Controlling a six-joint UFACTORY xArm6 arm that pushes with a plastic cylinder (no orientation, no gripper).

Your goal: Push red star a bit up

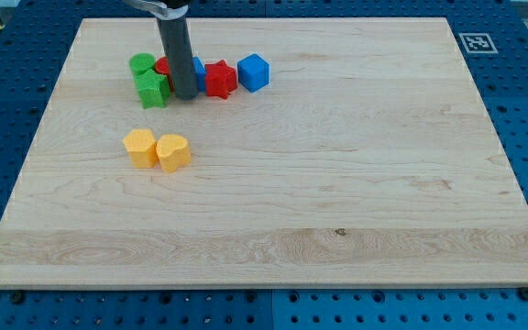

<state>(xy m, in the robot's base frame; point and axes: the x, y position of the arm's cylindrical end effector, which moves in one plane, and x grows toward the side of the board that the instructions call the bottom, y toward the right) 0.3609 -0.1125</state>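
Red star (220, 79) in upper left of frame, just right of my tip (183, 95), a bare rod clamping nothing; tip not below star, so repositioning beneath likely needed before pushing up.

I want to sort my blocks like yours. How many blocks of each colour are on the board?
Green: 2, a round one and a star
Red: 2, one behind the rod and a star
Blue: 2, one behind the rod and a cube
Yellow: 2
Total: 8
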